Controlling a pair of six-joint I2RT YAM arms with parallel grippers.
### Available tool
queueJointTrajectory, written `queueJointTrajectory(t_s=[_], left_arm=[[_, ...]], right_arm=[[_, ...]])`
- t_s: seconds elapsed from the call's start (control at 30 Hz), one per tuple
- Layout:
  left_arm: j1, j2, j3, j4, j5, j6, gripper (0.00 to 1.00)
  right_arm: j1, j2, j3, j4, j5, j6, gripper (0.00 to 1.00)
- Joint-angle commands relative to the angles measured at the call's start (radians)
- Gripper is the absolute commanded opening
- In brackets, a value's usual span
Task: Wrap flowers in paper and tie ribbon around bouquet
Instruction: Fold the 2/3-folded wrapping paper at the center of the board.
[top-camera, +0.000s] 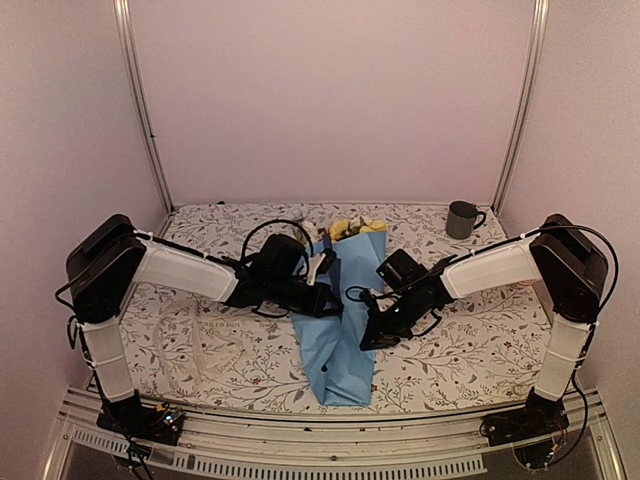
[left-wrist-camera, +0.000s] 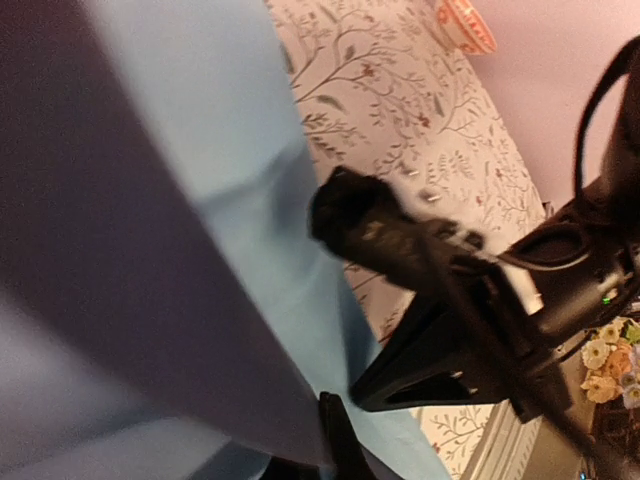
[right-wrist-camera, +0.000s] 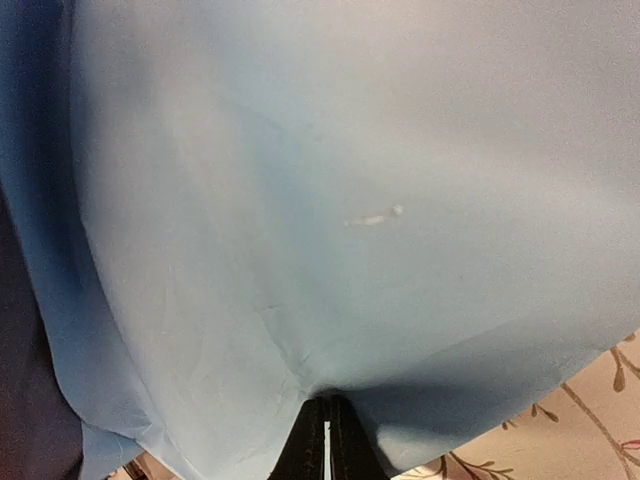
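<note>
The paper (top-camera: 338, 350) lies folded lengthwise mid-table, light blue face out, narrow end toward me. Yellow and white flowers (top-camera: 356, 228) poke from its far end, making a loose bouquet. My left gripper (top-camera: 330, 300) is shut on the paper's left edge. In the left wrist view the paper (left-wrist-camera: 230, 150) drapes over the left gripper (left-wrist-camera: 335, 405), navy face at the left, flowers (left-wrist-camera: 610, 365) at lower right. My right gripper (top-camera: 372, 338) pinches the right edge. In the right wrist view the right gripper (right-wrist-camera: 328, 400) is shut on a pucker of paper (right-wrist-camera: 330, 200). The ribbon (top-camera: 205, 345) lies pale at the left.
A grey mug (top-camera: 462, 218) stands at the back right corner. The floral tablecloth (top-camera: 480, 345) covers the table. Pink walls close in the back and both sides. The right arm's black wrist (left-wrist-camera: 470, 330) sits close beside my left gripper.
</note>
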Motion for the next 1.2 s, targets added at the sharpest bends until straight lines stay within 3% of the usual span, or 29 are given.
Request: queueJointTrajectory(t_s=[0.0, 0.33, 0.6, 0.67, 0.77, 0.83, 1.07, 1.17], left_arm=[[-0.049, -0.02, 0.089, -0.005, 0.049, 0.036, 0.0], [-0.041, 0.162, 0.17, -0.013, 0.072, -0.008, 0.0], [-0.033, 0.213, 0.178, -0.063, 0.034, 0.02, 0.0], [-0.034, 0.211, 0.182, -0.073, 0.026, 0.032, 0.0], [-0.035, 0.205, 0.186, -0.091, 0.01, 0.042, 0.0], [-0.035, 0.204, 0.191, -0.101, 0.004, 0.048, 0.0], [-0.04, 0.194, 0.203, -0.112, -0.002, 0.056, 0.0], [-0.053, 0.193, 0.23, -0.13, -0.006, 0.063, 0.0]], right_arm=[[0.003, 0.024, -0.029, 0.069, -0.016, -0.012, 0.06], [0.0, -0.098, -0.118, 0.332, -0.141, 0.084, 0.05], [-0.057, -0.284, -0.17, 0.282, -0.023, 0.203, 0.06], [-0.095, -0.302, -0.178, 0.231, 0.034, 0.2, 0.13], [-0.157, -0.27, -0.182, 0.183, 0.041, 0.188, 0.39], [-0.188, -0.233, -0.177, 0.169, 0.036, 0.174, 0.49], [-0.198, -0.081, -0.143, 0.2, -0.036, 0.134, 0.52], [-0.198, -0.013, -0.123, 0.238, -0.071, 0.133, 0.47]])
